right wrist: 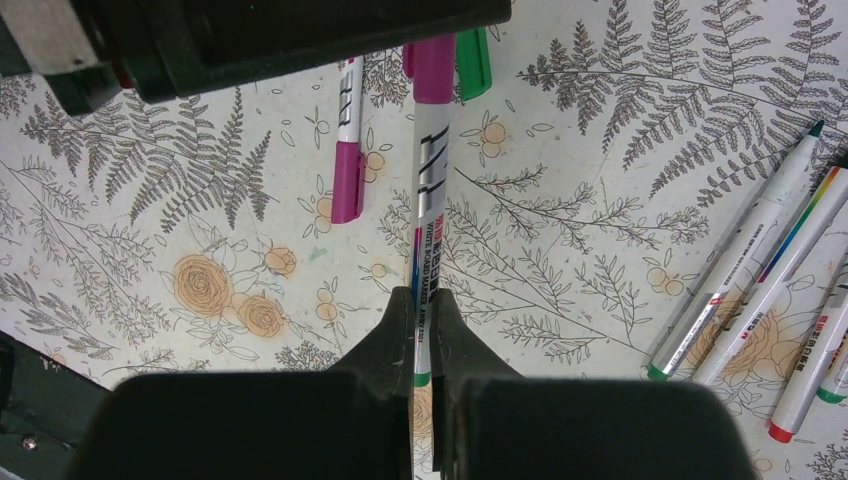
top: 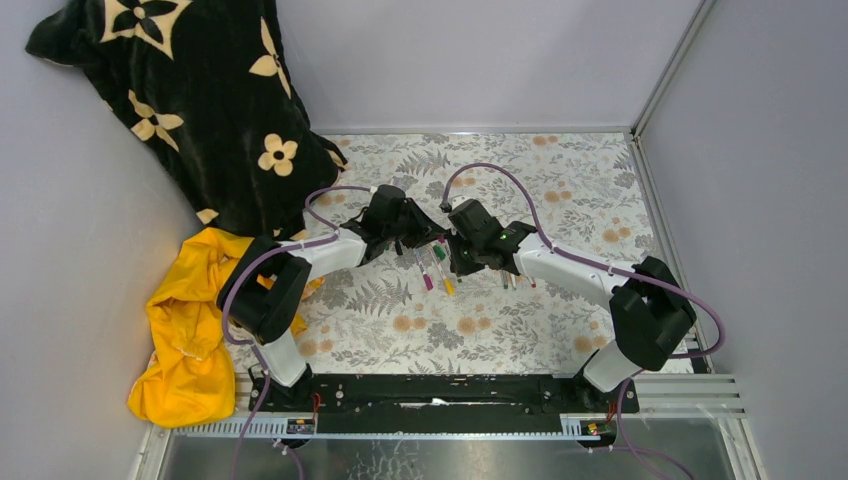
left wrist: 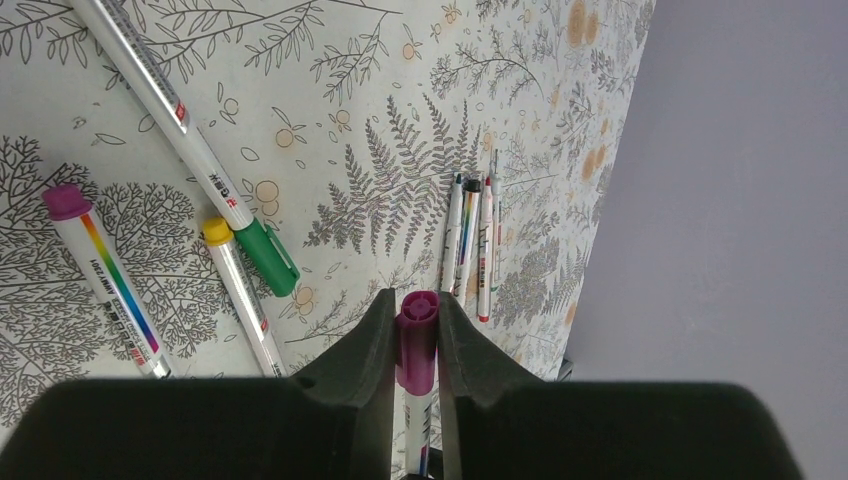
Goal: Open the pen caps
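Sitting on the end of one pen [right wrist: 428, 200], the magenta cap [left wrist: 417, 345] is pinched between the two black fingers of the left gripper [left wrist: 415, 308], which press on it from both sides. The pale barrel of this pen runs from the cap to the right gripper [right wrist: 422, 315], whose fingers are pressed together on the barrel near its other end. So the pen is held between both grippers, over the middle of the flowered table cover [top: 560, 180]. On the cover lie three capped pens [left wrist: 240, 290] near each other: one with a green cap [left wrist: 268, 257], one with a yellow cap [left wrist: 217, 232] and one with a purple cap [left wrist: 67, 201]. A small group of uncapped pens [left wrist: 470, 240] lies side by side, a little apart from them. At the left side of the table are a yellow cloth [top: 185, 330] and a black cloth [top: 190, 90] with pale flowers.
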Available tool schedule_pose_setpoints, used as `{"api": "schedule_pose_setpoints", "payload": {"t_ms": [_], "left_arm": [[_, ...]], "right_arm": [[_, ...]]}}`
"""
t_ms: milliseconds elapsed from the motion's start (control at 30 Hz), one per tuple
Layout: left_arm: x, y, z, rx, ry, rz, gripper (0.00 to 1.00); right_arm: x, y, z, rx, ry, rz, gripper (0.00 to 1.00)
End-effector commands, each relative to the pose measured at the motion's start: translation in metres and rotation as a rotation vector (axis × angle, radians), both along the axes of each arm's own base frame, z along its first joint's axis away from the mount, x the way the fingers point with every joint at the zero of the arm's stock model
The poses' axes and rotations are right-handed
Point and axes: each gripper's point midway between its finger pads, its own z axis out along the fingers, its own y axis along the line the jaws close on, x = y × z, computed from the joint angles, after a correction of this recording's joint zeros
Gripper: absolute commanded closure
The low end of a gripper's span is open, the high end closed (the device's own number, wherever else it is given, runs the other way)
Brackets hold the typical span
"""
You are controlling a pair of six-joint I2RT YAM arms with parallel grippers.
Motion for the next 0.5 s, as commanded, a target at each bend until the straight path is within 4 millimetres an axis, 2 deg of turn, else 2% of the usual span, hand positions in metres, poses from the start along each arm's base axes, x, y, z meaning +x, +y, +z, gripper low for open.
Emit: {"api": "schedule_pose_setpoints", "payload": {"t_ms": [0,67,200,400,467], "left_arm": [[0.0068,-0.0094,0.0123,-0.04,-0.053,-0.009,0.93],[0.0064,-0.0091,0.013,-0.044,-0.057,-0.008,1.0],[0.0051,-0.008,0.0151,-0.054,-0.067,-0.004,1.0],[0.005,-0.0068,0.0176,-0.05,-0.077,0.002,1.0],[0.004,-0.0085,0.0187,-0.052,-0.079,-0.003,1.0]], "right_arm": [[0.0029,0.009,0.0242,0.058,-0.055,0.009,1.0],[0.0035,0.0088,0.0241,0.054,-0.057,0.009,1.0],[0.0032,0.0071,0.0216,0.049,-0.056,0.003,1.0],[0.0056,0.0122,0.0273,0.075,-0.065,0.006,0.78],[0.0071,0.0155,0.0293,0.077,-0.063,0.013,0.74]]}}
